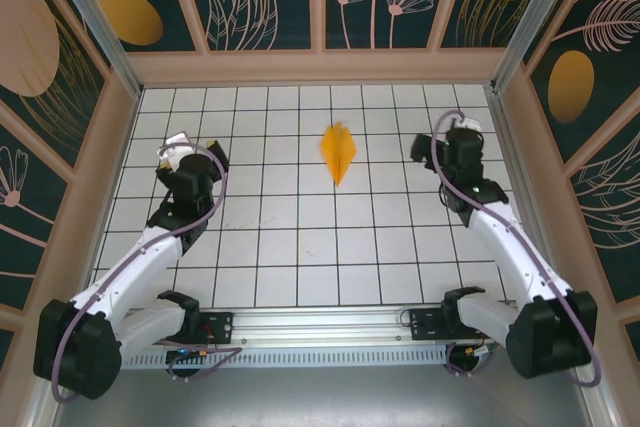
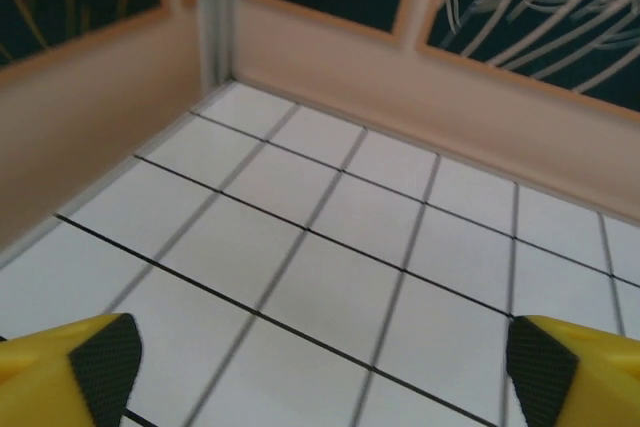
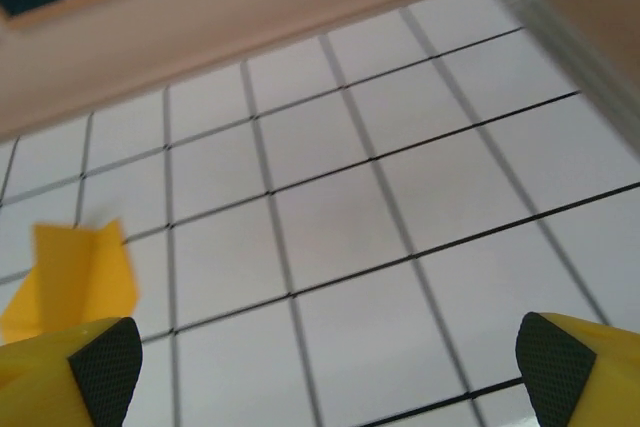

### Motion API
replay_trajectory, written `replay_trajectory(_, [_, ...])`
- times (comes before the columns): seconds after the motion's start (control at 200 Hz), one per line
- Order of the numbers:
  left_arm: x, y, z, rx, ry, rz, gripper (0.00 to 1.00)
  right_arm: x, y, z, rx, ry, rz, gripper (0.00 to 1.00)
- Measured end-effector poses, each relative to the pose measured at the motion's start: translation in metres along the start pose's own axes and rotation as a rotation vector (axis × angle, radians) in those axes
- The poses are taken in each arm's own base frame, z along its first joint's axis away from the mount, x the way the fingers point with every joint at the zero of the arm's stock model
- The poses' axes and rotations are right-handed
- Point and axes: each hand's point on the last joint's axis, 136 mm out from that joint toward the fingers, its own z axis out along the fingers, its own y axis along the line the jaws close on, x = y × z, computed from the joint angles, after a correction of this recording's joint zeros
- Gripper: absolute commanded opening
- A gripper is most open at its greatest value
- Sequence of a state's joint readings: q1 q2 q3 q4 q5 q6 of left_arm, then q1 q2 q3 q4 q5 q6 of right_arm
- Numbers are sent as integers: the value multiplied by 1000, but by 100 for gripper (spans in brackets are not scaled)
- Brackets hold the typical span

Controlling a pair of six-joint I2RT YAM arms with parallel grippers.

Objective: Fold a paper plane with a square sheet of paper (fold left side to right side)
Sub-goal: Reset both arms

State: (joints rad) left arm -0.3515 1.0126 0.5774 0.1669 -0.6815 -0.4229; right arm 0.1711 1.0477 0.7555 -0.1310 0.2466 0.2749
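The paper plane (image 1: 339, 152) lies on the white gridded desk (image 1: 300, 247), in the far central part of the surface and short of the back wall (image 1: 320, 67). It is a slim orange-yellow dart with a centre crease. Its pointed end faces the near edge and its wider end faces the back wall. In the right wrist view, the wider end appears at the lower left, just beside the left-hand fingertip (image 3: 100, 372). The left pincer (image 2: 322, 372) hovers over the left part of the desk, facing the far left corner. Its jaws are spread wide with nothing between them, and bare tiles show in the gap. The right pincer (image 3: 328, 372) hovers over the right part of the desk. Its jaws are likewise wide apart and hold nothing. The plane lies between the two pincers, touches neither, and is nearer the right one.
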Motion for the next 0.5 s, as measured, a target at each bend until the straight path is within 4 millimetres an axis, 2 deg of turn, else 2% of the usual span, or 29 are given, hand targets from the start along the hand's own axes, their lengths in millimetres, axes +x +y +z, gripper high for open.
replay_trajectory(0.1, [5,23,-1,-71,-54,13,98,18,-45,4,92,-58,38,99])
replay_trajectory(0.235, [16,51,1,-170,-96,40,99,65,-80,15,166,-79,-14,99])
replay_trajectory(0.345, [21,74,3,-242,-124,40,98,88,-95,24,186,-82,-44,99])
replay_trajectory(0.5, [34,99,6,-298,-155,18,99,81,-86,40,124,-153,-82,99])
